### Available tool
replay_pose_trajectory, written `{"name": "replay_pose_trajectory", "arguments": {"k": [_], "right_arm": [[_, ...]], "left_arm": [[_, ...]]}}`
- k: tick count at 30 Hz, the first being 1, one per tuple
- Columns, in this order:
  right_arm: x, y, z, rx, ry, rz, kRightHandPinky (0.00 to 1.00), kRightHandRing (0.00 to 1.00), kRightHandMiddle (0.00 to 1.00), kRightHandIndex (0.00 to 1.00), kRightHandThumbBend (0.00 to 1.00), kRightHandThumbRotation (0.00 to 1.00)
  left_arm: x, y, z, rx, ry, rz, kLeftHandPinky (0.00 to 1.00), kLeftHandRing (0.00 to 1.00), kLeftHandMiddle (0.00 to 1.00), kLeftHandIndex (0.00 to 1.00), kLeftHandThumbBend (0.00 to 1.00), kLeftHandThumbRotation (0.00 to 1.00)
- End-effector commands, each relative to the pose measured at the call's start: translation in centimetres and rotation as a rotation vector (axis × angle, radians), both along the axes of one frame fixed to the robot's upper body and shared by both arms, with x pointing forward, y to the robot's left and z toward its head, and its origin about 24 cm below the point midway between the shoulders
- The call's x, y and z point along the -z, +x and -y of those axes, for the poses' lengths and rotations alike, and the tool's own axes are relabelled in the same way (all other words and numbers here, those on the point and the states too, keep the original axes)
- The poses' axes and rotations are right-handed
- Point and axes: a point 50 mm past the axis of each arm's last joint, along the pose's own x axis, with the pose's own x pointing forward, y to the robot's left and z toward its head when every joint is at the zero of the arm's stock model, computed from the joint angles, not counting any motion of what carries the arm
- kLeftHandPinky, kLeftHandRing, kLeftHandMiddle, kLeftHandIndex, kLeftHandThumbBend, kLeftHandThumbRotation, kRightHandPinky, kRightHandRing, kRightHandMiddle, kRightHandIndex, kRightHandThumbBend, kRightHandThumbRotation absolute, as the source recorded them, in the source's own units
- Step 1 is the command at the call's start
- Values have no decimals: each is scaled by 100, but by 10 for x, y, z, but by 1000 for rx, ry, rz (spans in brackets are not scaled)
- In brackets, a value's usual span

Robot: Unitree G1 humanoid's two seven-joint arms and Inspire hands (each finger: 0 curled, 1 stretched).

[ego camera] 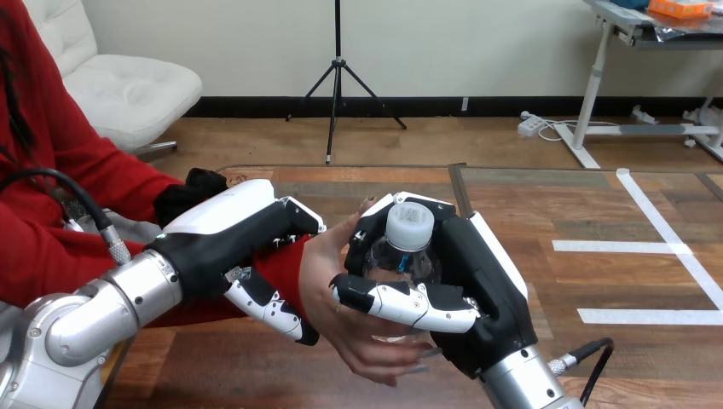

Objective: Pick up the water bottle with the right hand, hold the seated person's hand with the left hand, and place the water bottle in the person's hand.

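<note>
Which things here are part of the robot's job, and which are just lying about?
Part of the job: clear plastic water bottle with white cap, gripped by the right hand; the person's open hand; the left hand, curled round the person's wrist.

Lying about: white tape strips on the wooden table.

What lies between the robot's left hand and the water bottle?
In the head view, the person's hand lies between the left hand and the water bottle.
</note>
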Motion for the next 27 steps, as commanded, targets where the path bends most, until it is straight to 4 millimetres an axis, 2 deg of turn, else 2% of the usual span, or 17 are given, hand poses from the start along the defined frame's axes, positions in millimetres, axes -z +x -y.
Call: {"name": "replay_pose_trajectory", "arguments": {"k": [1, 27], "right_arm": [[-18, 11, -17, -48, 69, 100, 28, 33, 39, 40, 86, 0], [-13, 13, -25, -68, 98, 108, 31, 35, 39, 39, 87, 0]], "left_arm": [[-20, 5, 21, 71, -41, 90, 31, 37, 43, 44, 97, 0], [-19, 3, 22, 64, -46, 78, 30, 36, 43, 43, 97, 0]]}}
